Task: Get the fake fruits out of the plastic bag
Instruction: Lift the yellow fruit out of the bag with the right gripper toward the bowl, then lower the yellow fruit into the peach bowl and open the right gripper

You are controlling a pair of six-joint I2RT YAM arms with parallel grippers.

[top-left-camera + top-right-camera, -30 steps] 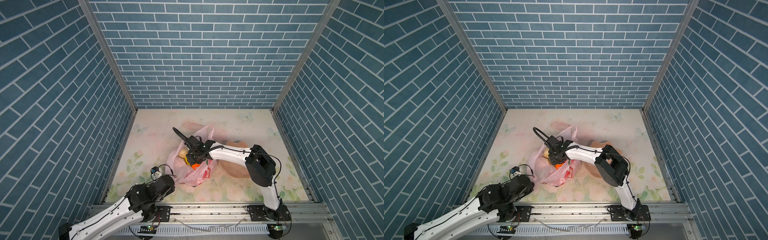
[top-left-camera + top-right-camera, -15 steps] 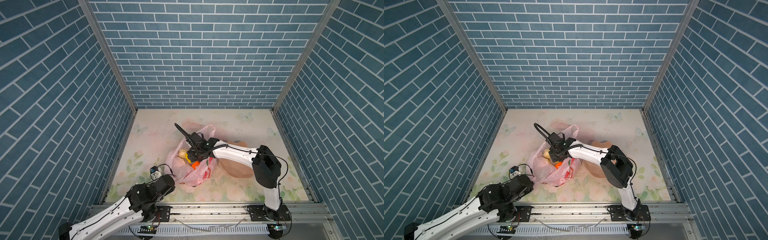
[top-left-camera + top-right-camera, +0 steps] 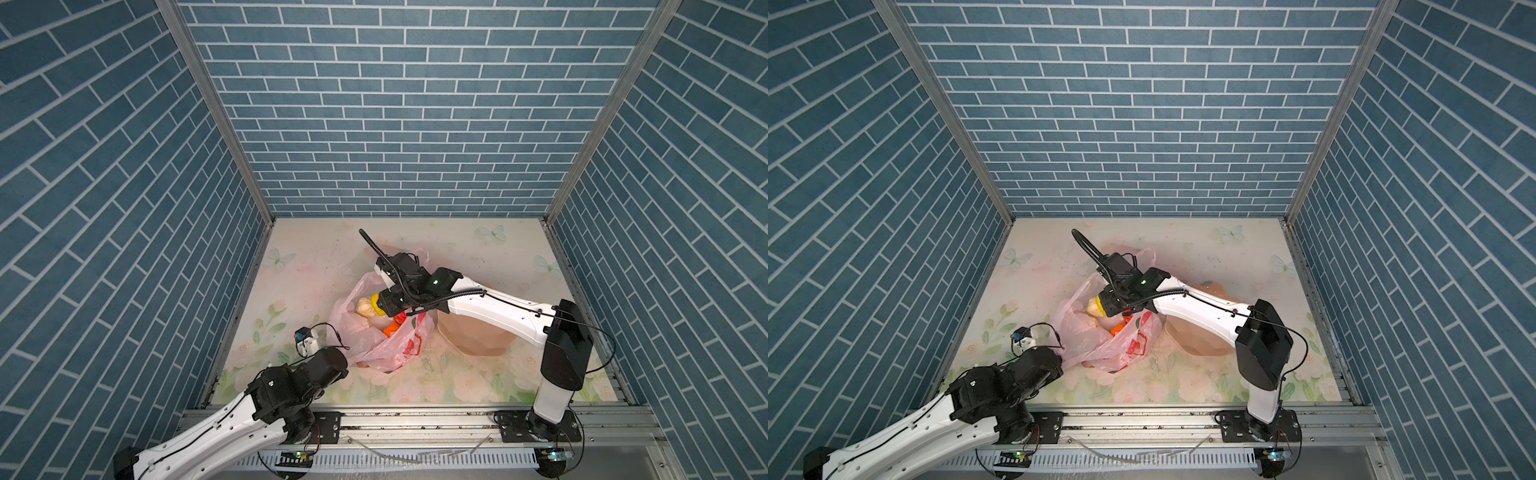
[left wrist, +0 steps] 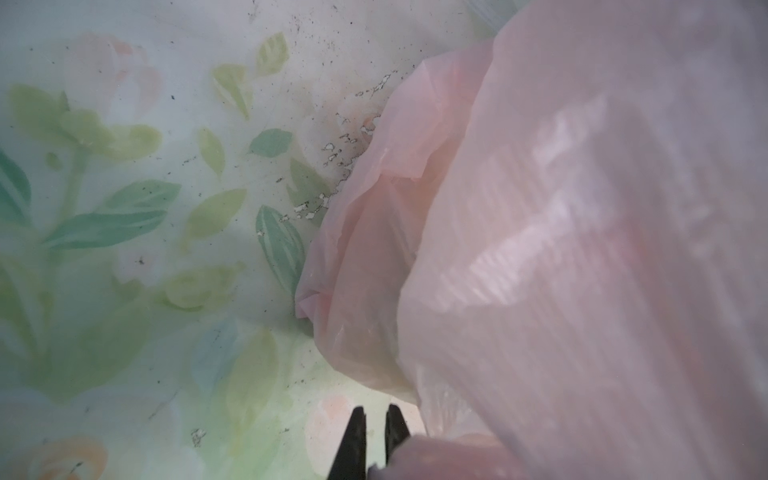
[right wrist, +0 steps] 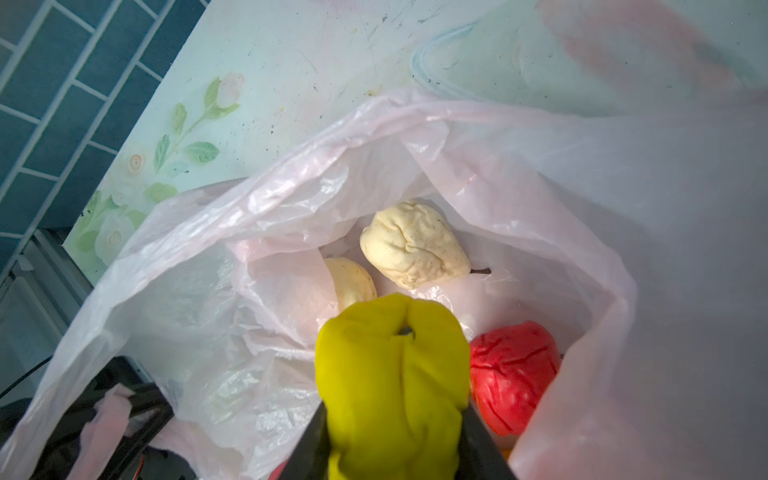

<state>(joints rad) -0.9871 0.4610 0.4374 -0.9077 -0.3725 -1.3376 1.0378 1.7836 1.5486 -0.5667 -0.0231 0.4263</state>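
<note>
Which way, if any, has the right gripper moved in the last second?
Yes. In a top view the right gripper, shut on the yellow fruit, has shifted up the picture toward the back wall, judged against the still peach bowl.

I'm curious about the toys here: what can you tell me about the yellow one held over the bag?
The yellow fruit is a glossy, soft-looking toy, creased and dented where the right arm's black fingers squeeze it from both sides. A small dark pit marks its end. It hangs at the mouth of the open plastic bag, above two cream fruits and a red fruit.
</note>
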